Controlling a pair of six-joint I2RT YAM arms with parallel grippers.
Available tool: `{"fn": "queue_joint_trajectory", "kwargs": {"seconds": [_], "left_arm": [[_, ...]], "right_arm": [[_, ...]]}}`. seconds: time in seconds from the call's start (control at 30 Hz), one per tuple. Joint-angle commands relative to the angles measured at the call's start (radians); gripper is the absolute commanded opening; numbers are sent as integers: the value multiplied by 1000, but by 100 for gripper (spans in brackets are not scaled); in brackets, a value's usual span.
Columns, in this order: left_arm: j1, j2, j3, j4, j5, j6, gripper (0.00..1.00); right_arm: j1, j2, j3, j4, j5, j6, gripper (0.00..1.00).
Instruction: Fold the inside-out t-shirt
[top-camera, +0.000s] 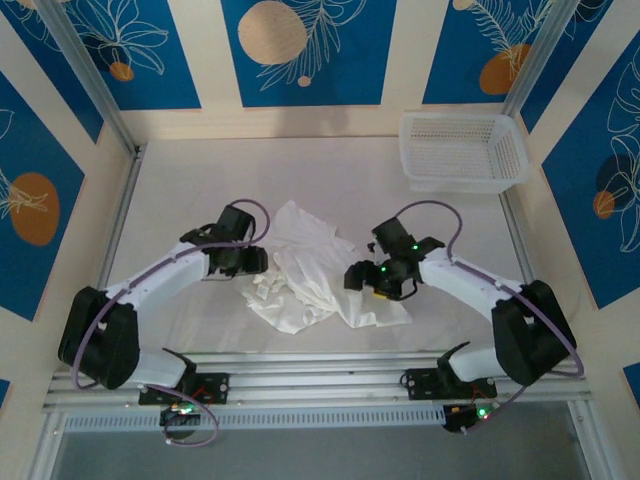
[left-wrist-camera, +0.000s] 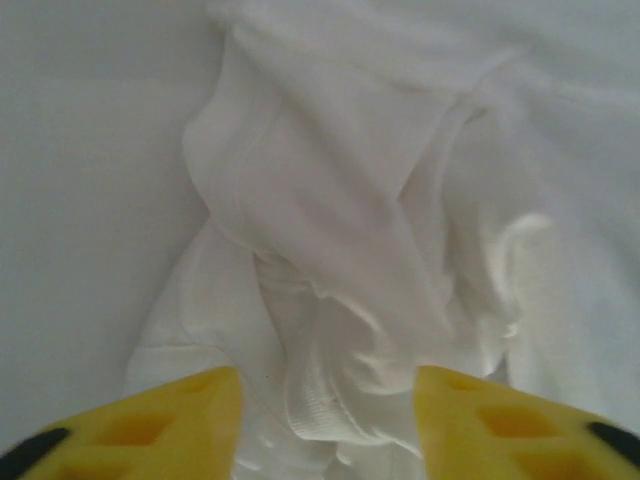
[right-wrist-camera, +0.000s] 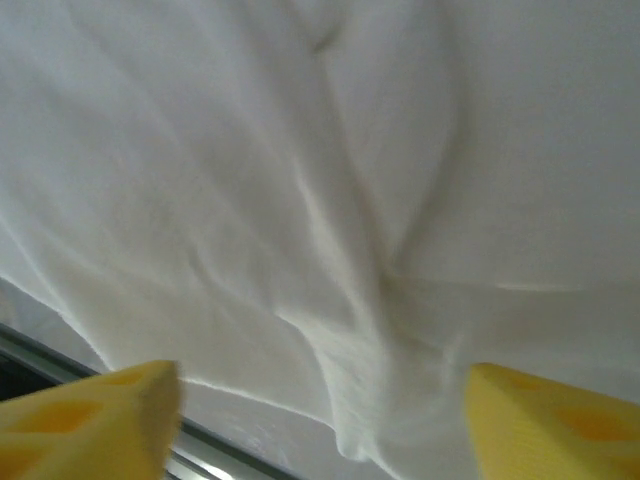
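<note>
Left gripper and right gripper straddle crumpled t-shirt

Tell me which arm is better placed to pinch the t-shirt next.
Probably left: the left end effector straddles a raised bunch of the t-shirt. The right end effector stands wider over flatter cloth.

no legible text, labels or numbers anywhere

White t-shirt crumpled between left hand, right hand; basket far-right corner.
</note>
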Motion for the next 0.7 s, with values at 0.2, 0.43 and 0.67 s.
{"fn": "queue_joint_trajectory", "kwargs": {"seconds": [0.2, 0.43, 0.67], "left_arm": [[33, 75, -18, 134, 98, -22, 12], [59, 22, 17, 98, 109, 8, 0], [59, -53, 24, 64, 144, 5, 0]], "right_arm": [[30, -34, 5, 91, 35, 46, 0], [31, -120, -18, 32, 182, 19, 55], [40, 4, -71, 151, 109, 33, 70]]}}
